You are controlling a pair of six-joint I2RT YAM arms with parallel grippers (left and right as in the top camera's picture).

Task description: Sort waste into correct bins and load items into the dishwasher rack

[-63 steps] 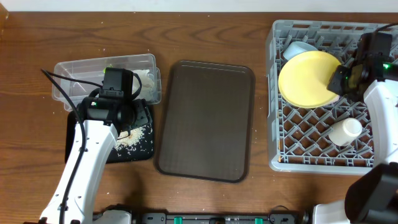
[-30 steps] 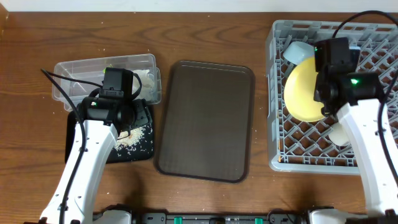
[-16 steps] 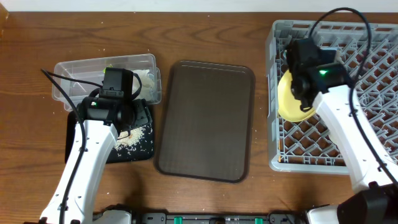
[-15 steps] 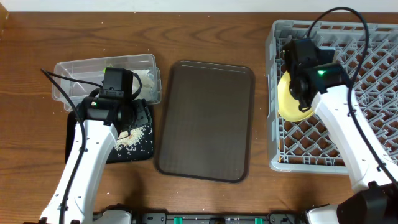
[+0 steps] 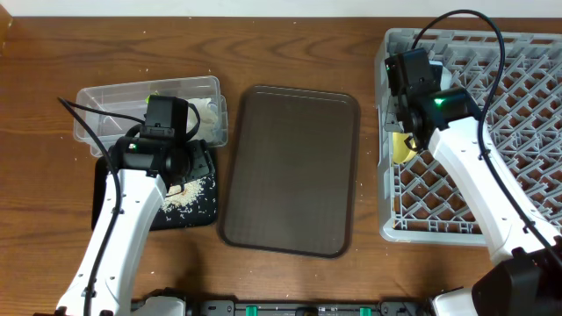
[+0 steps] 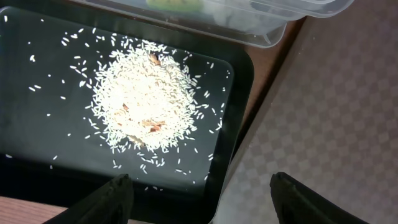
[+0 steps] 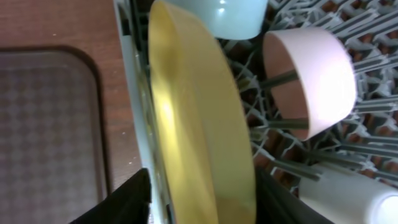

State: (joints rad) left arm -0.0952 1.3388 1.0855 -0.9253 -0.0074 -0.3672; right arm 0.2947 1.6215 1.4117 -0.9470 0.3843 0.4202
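Note:
The yellow plate (image 7: 199, 137) stands on edge just inside the left wall of the grey dishwasher rack (image 5: 386, 175), and only a sliver of the plate (image 5: 402, 146) shows from above. My right gripper (image 7: 199, 205) is open and straddles the plate, with a gap on its left side. To the right of the plate in the rack are the light blue bowl (image 7: 230, 15), a pale bowl (image 7: 311, 81) and the cup (image 7: 348, 199). My left gripper (image 6: 205, 205) hangs open and empty above the black tray (image 6: 37, 143), which holds a pile of rice (image 6: 143, 99). The clear tub (image 5: 114, 101) holds the green wrapper (image 5: 154, 95).
The large brown serving tray (image 5: 290, 171) lies between the two arms and borders the black tray's right edge. The clear tub (image 6: 249, 15) sits just beyond the black tray. Loose rice grains are scattered across the black tray. Rack pegs stand close around the plate.
The right arm has carried the plate left across the rack, tipped it from flat onto its edge against the left wall, and its jaws have opened. The left arm has not moved.

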